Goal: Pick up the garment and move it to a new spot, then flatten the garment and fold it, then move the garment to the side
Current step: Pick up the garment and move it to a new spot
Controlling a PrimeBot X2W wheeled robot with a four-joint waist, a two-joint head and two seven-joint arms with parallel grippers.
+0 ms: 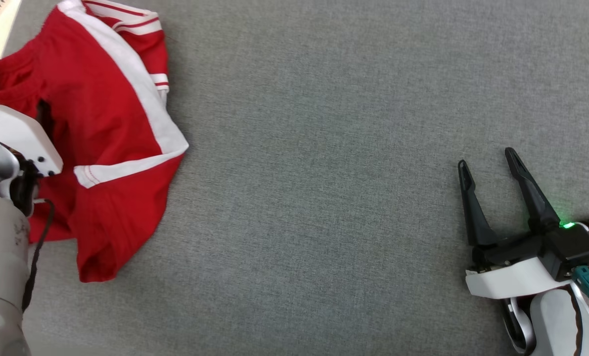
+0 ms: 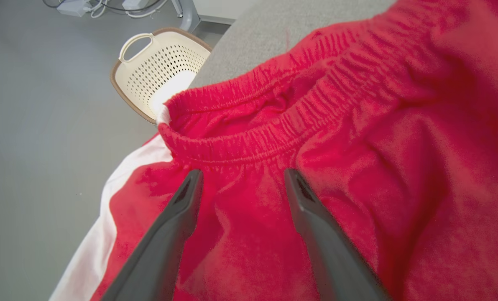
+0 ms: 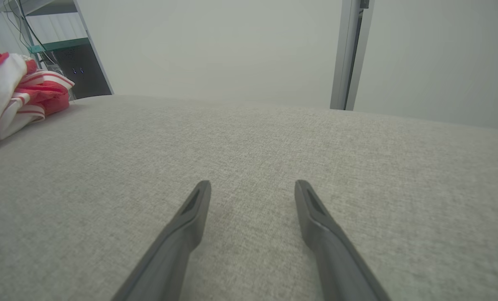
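The garment [image 1: 106, 128] is a pair of red shorts with white stripes, lying crumpled at the far left of the grey table. My left arm's white wrist housing [image 1: 20, 138] hangs over its left part, hiding most of the fingers in the head view. In the left wrist view my left gripper [image 2: 242, 177] is open just above the red cloth, fingertips close below the elastic waistband [image 2: 249, 138], nothing between them. My right gripper [image 1: 487, 165] stands open over bare table at the lower right, far from the shorts. The right wrist view shows the garment [image 3: 19, 96] at its far left and the open right gripper [image 3: 253, 188].
The grey fabric table [image 1: 324, 173] stretches wide between the shorts and my right gripper. A cream perforated laundry basket [image 2: 161, 71] stands on the floor beyond the table's left edge. A wall and a door frame [image 3: 349, 54] lie past the far edge.
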